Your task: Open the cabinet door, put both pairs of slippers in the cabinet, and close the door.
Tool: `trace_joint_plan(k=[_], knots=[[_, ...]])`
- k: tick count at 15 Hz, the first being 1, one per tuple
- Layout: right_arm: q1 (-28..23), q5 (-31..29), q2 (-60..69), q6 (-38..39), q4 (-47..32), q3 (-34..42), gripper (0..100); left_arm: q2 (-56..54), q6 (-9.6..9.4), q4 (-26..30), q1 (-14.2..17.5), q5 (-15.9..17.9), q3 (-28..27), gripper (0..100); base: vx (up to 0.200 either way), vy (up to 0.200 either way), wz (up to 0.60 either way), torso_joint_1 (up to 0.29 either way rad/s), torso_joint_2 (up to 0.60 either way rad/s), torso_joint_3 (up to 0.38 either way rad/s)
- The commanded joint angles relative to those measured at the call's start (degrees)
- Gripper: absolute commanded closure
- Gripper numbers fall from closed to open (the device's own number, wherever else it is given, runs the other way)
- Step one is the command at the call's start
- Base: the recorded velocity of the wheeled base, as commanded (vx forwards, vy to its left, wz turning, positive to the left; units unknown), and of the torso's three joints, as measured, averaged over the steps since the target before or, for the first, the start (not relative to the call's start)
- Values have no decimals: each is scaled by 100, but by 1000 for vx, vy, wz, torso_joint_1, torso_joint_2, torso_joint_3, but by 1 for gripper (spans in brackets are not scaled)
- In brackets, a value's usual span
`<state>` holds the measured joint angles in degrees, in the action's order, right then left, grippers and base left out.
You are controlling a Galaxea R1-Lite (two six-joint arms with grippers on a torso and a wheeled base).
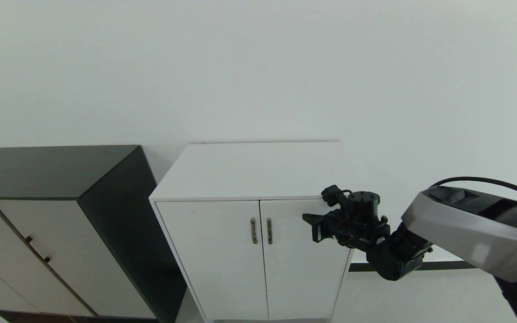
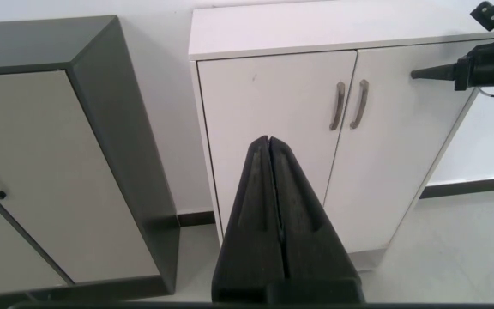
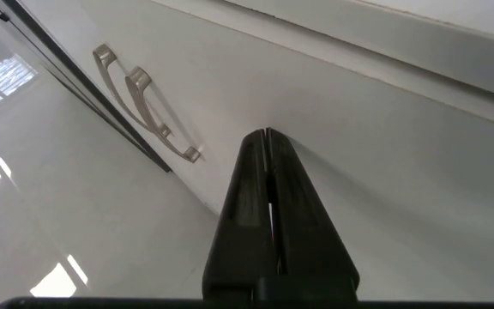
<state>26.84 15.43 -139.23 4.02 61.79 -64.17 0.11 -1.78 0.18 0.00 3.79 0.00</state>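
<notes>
- White wall behind; the white cabinet (image 1: 249, 170) stands against it, both doors closed.
- Right gripper (image 1: 311, 220), fingers pressed together and empty, hovers before the right door. It's nearer than the left gripper (image 2: 268, 142), likewise pinched and empty.
- That door's handle (image 1: 269, 231) lies to its left, long axis vertical; the gripper points sideways at it.

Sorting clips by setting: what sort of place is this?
Probably a home-style room or entryway mock-up: a white two-door cabinet beside a dark cabinet, against a plain white wall.
</notes>
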Motion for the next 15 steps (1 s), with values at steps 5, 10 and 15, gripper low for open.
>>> trace_joint_plan(k=[5,10,15], knots=[[-48,-5,-8,2,-97,-25,100,-2,2,-1,0,-1,0,100,0,0,0,0,0,0],[-100,-5,-17,55,-176,-60,100,-2,2,-1,0,-1,0,100,0,0,0,0,0,0],[-136,-5,-61,134,-194,-131,100,-2,2,-1,0,-1,0,100,0,0,0,0,0,0]])
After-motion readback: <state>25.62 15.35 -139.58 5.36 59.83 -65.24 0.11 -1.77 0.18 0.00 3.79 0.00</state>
